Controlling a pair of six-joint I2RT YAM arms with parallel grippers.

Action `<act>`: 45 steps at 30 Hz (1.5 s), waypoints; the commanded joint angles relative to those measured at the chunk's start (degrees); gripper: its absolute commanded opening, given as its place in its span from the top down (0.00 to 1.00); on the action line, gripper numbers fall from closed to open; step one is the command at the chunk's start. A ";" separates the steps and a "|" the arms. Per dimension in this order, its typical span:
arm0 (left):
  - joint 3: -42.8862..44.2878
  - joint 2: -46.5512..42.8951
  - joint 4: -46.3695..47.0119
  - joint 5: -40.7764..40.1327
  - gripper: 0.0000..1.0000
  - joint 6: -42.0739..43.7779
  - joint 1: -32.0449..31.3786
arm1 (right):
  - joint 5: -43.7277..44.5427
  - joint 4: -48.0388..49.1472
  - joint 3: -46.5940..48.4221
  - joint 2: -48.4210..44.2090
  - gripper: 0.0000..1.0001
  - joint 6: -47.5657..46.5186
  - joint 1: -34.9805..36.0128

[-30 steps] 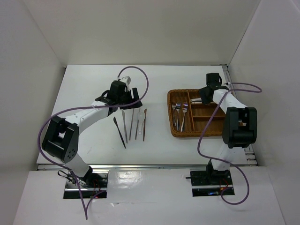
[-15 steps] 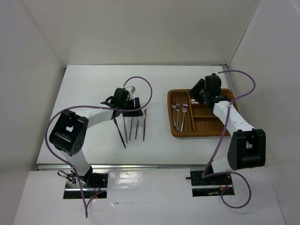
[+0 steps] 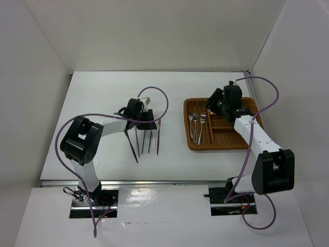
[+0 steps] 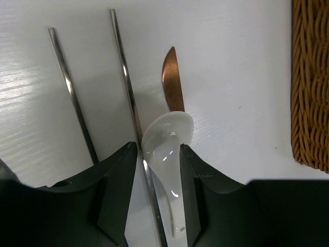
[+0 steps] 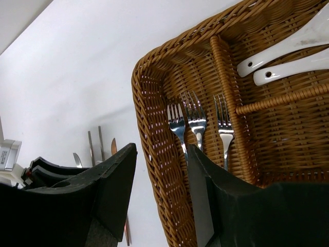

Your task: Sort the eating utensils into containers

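Now left tool (image 4: 158, 154) straddles white spoon (image 4: 167, 131); right tool (image 5: 162, 154) above tray (image 5: 146, 98).

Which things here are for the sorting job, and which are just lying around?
For the job: white spoon, metal chopsticks, copper-coloured utensil, forks, wicker tray.
Just there: purple cables, white table.

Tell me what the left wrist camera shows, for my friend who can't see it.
The left gripper has a dark finger close on each side of a white spoon on the white table. Two thin grey sticks and a copper-brown piece lie beside it, and a brown wicker tray shows at the right edge.
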 commanded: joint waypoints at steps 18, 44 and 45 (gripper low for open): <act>3.86 2.39 1.29 -2.00 0.86 -0.92 0.80 | -5.37 3.77 -0.16 -0.95 0.48 -8.34 7.31; 8.53 -12.82 -5.57 -8.07 0.87 -16.83 -0.95 | -19.43 13.79 6.61 12.76 0.19 -11.68 25.16; 8.53 -13.34 -6.09 -8.07 0.87 -16.83 -1.48 | -19.43 13.79 6.61 13.29 0.19 -11.68 25.16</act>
